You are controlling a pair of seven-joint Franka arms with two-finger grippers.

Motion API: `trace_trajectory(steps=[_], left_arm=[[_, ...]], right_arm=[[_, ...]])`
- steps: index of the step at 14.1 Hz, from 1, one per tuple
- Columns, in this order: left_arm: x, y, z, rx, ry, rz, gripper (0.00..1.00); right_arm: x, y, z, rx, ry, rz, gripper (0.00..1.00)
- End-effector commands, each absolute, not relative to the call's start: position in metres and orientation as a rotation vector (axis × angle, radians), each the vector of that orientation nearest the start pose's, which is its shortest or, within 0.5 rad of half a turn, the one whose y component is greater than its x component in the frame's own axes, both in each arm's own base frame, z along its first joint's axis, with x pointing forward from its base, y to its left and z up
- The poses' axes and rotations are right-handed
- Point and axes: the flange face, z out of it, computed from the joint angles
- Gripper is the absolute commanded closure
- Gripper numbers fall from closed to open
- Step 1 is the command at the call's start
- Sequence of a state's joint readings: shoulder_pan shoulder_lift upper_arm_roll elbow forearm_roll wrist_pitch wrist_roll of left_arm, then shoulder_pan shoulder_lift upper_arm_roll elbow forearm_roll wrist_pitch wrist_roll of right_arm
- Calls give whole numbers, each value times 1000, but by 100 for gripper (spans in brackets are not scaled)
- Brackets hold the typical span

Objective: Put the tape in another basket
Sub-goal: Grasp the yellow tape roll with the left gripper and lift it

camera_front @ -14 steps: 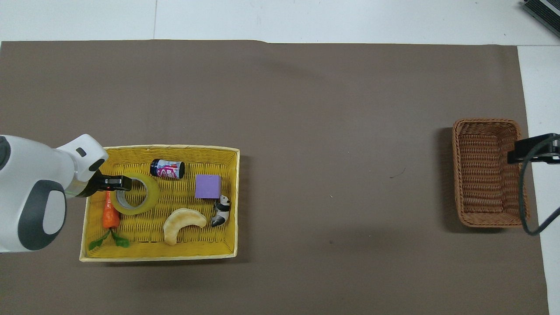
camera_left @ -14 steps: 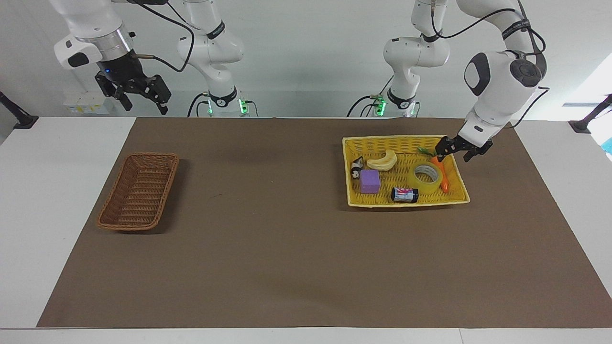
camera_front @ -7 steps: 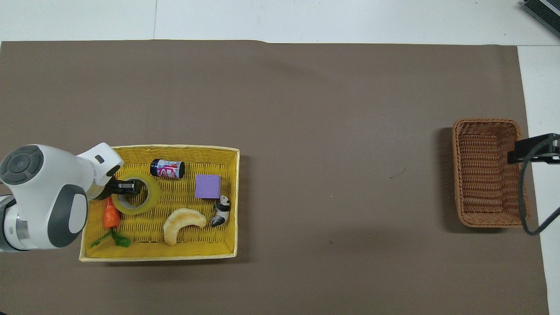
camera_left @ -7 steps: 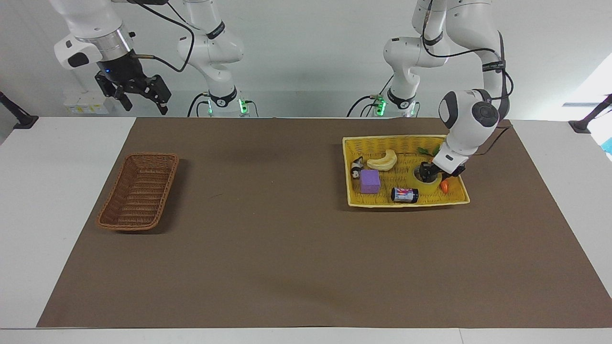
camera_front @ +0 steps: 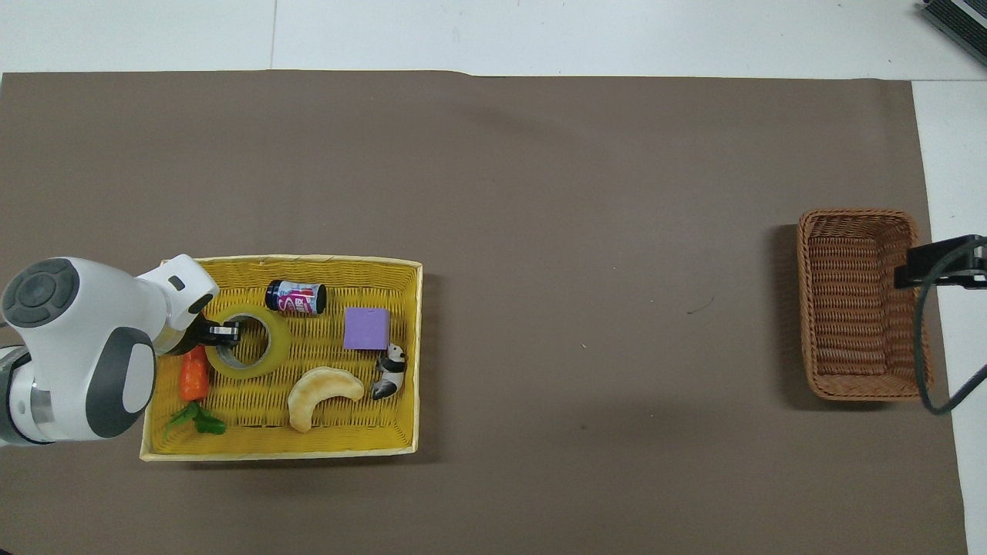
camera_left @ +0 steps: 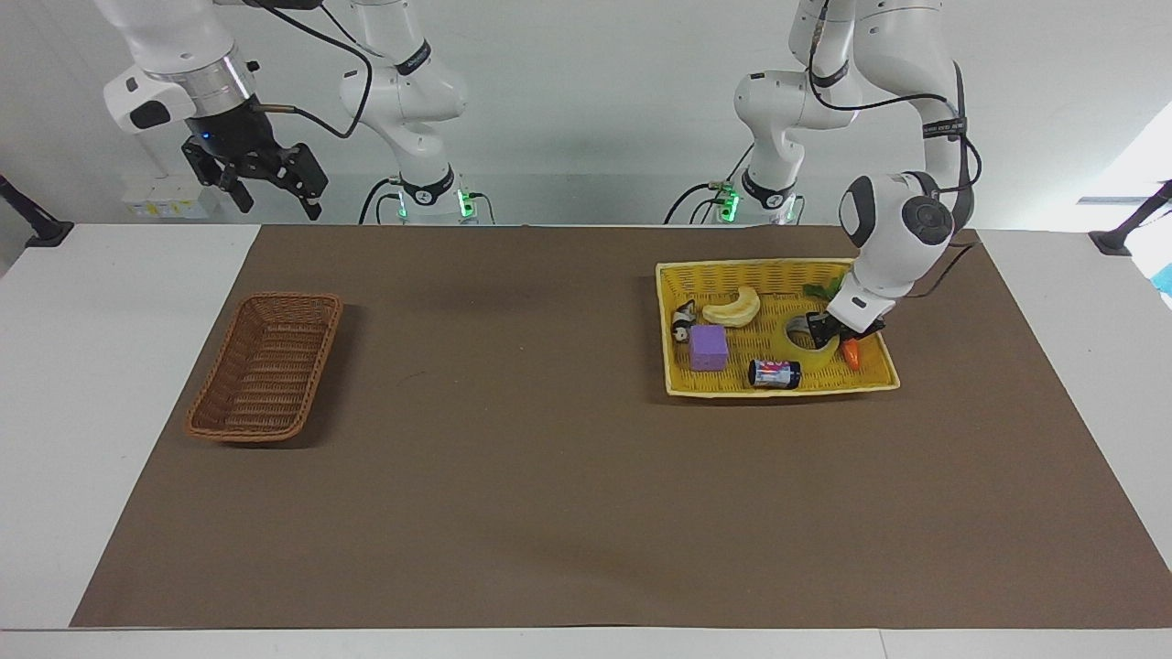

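The tape (camera_left: 798, 348) (camera_front: 275, 351), a translucent yellow roll, sits in the yellow tray-basket (camera_left: 667, 352) (camera_front: 277, 455) at the left arm's end of the table. My left gripper (camera_left: 821, 328) (camera_front: 224, 333) is down at the roll and shut on its wall, with one finger inside the core. The roll looks slightly tipped up on the gripped side. The brown wicker basket (camera_left: 302, 366) (camera_front: 806, 308) stands at the right arm's end with nothing in it. High over that end my right gripper (camera_left: 265, 188) (camera_front: 937, 262) waits, open.
Sharing the yellow tray are a toy carrot (camera_left: 851, 352) (camera_front: 193, 374) right beside the tape, a banana (camera_left: 735, 308) (camera_front: 320, 391), a purple block (camera_left: 709, 348) (camera_front: 366, 327), a small can (camera_left: 775, 372) (camera_front: 295, 297) and a panda figure (camera_left: 682, 322) (camera_front: 391, 370). A brown mat covers the table.
My left gripper came down from the tray's edge into the tape roll and closed on its wall. The roll shifted slightly and tipped. The right arm stayed still.
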State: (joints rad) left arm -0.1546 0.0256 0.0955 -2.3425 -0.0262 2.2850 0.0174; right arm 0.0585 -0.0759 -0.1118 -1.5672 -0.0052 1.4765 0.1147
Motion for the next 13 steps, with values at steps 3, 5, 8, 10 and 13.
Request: trace_trajectory(steps=[3, 5, 8, 10, 13], left_arm=[[514, -37, 369, -3152, 108, 192, 100], [520, -41, 389, -3148, 101, 238, 100], [522, -44, 416, -3151, 96, 222, 100], [525, -50, 439, -3156, 77, 219, 100], [524, -99, 461, -3151, 5, 206, 100]], right_arm=[[517, -34, 659, -3123, 227, 37, 0], [517, -34, 659, -3125, 227, 37, 0], [517, -34, 659, -3123, 227, 37, 0], [517, -34, 657, -3124, 208, 39, 0], [518, -31, 653, -3087, 11, 46, 0]])
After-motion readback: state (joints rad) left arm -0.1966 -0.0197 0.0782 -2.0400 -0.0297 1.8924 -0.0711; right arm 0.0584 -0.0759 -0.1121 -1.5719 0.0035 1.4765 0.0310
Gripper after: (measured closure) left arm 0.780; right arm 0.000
